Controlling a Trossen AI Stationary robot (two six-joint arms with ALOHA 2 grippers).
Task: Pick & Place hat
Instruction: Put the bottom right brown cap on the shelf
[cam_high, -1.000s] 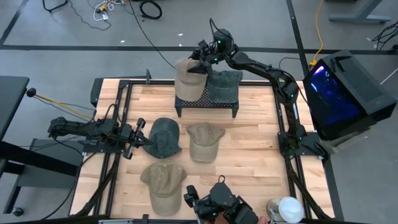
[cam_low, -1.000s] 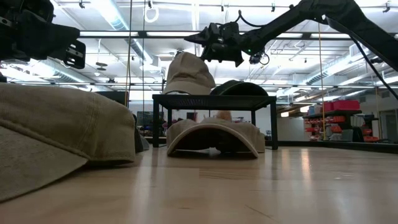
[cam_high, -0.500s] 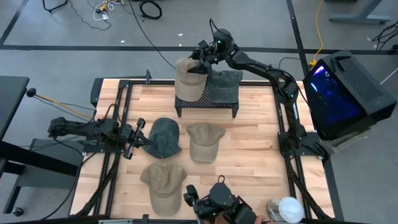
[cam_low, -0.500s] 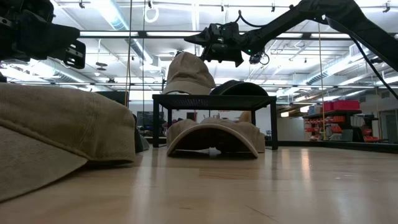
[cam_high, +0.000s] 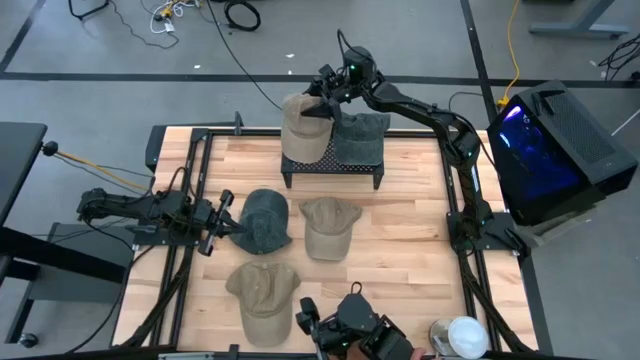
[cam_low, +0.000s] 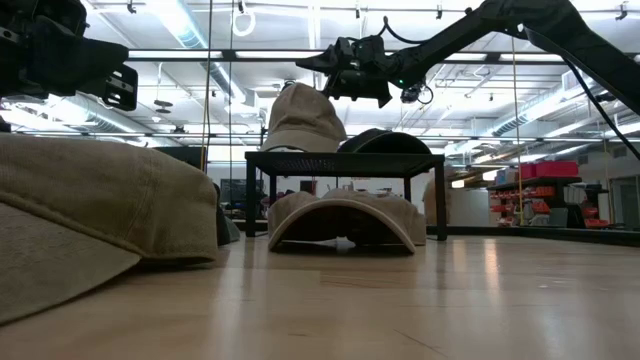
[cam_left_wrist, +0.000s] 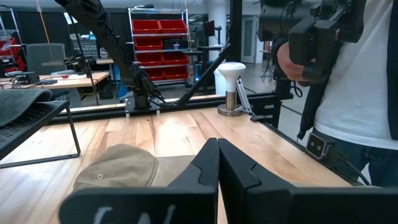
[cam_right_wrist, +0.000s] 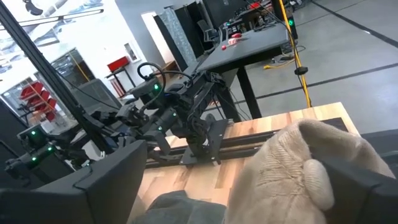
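A black rack (cam_high: 332, 165) stands at the table's far middle, with a tan hat (cam_high: 303, 125) and a grey hat (cam_high: 360, 135) resting on top of it. My right gripper (cam_high: 322, 100) is open just above the tan hat's crown (cam_low: 300, 110). In the right wrist view its fingers stand wide on either side of that hat (cam_right_wrist: 292, 168). Three more hats lie crown-up on the table: a dark one (cam_high: 265, 220), a tan one (cam_high: 328, 228) and another tan one (cam_high: 262, 290). My left gripper (cam_high: 228, 222) is shut (cam_left_wrist: 217, 163) and raised beside the dark hat. My right gripper comes from the side at the top of the tan hat's crown (cam_low: 305, 92), open, with one finger (cam_right_wrist: 364, 180) close against the hat's side. Whether it touches the hat, I cannot tell. The hat sits upright on the rack.
A person holding a camera (cam_left_wrist: 323, 37) stands at the table's near edge. A white mushroom-shaped object (cam_high: 465, 335) sits at the near right corner. A blue-lit case (cam_high: 545, 150) stands right of the table. Bare wood lies right of the middle tan hat.
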